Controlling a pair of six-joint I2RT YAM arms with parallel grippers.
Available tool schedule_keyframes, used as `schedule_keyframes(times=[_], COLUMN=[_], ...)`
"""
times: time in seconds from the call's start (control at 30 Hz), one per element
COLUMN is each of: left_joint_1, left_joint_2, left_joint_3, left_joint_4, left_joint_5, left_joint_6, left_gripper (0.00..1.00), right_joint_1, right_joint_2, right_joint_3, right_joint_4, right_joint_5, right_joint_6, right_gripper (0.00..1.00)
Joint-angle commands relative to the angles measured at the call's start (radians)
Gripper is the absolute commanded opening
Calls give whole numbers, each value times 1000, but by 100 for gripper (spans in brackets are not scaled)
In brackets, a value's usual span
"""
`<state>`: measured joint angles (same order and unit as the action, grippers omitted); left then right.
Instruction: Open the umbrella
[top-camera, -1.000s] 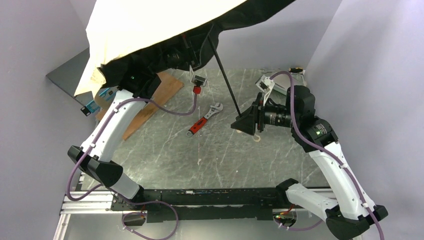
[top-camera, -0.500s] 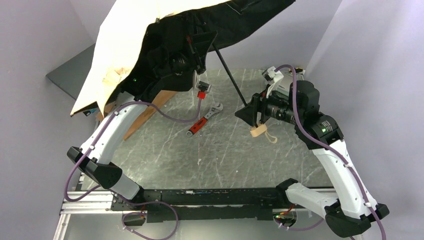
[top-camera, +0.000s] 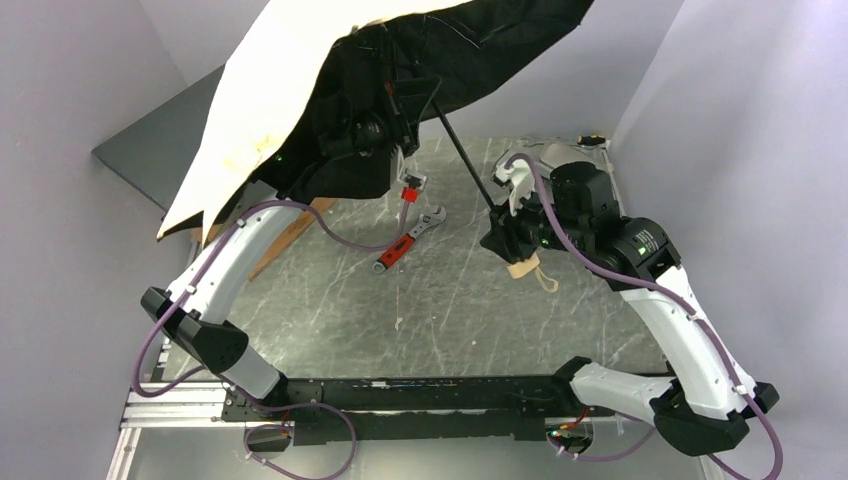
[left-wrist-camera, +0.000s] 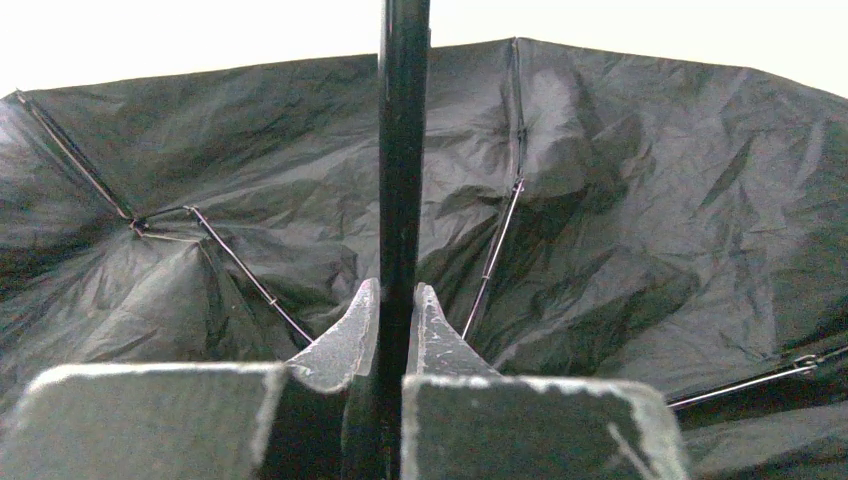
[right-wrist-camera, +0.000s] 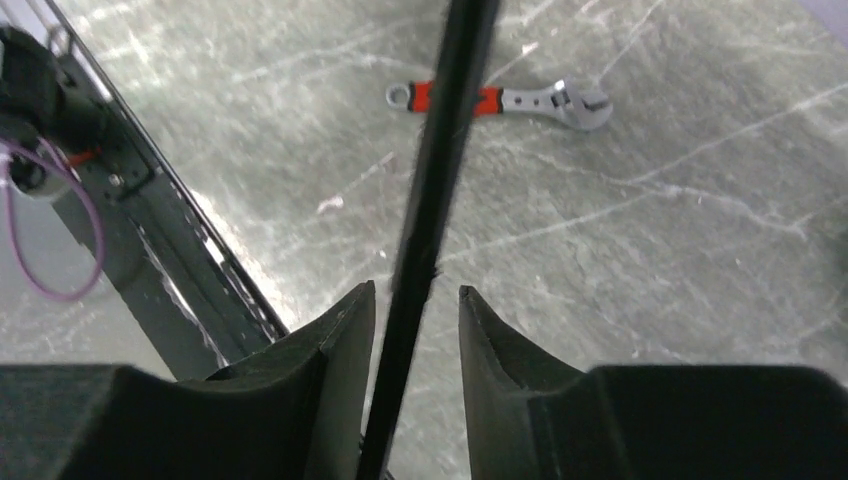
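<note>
Only top cam shows umbrella (top-camera: 270, 100) cream outside; shaft (top-camera: 463, 158) slants down-right. L gripper (left-wrist-camera: 397, 300) clamps it; R gripper (right-wrist-camera: 417, 300) gapes round it.

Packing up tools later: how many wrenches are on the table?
1. The wrench lies on the table, left of the umbrella shaft. The canopy covers the far-left corner, so another may be hidden.

**Two of one kind, one each of three**

Two robot arms, the left arm (top-camera: 215, 265) and the right arm (top-camera: 665, 300), are sharing the frame with one umbrella (top-camera: 290, 90) at upper left, one red-handled wrench (top-camera: 408, 240) at centre and one wooden board (top-camera: 280, 245).
</note>
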<state>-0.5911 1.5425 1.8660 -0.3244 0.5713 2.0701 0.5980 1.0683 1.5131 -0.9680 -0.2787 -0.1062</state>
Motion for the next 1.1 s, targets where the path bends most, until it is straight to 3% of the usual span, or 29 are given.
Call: schedule_keyframes(times=[0.0,0.07,0.23,0.57,0.93,1.07], left_joint_1=[-8,-6,17,48,147,194], left_joint_2=[29,54,143,296,329,334], left_joint_3=[104,135,257,386,385,391], left_joint_4=[88,126,235,436,544,543], left_joint_5=[-29,-90,-265,-564,-656,-659], left_joint_6=[645,627,572,497,431,403], left_gripper=[0,0,0,15,24,15], right_joint_1=[24,24,25,24,20,20], right_joint_2=[-7,-35,-146,-227,-267,-284], right_joint_3=[-6,-61,-182,-250,-327,-358], right_joint_4=[-129,-126,-89,-80,-94,-91], right_joint_5=[112,109,36,-229,-265,-235], right_joint_6=[-88,-80,-78,-86,-99,-91], right_gripper=[32,19,1,0,0,0])
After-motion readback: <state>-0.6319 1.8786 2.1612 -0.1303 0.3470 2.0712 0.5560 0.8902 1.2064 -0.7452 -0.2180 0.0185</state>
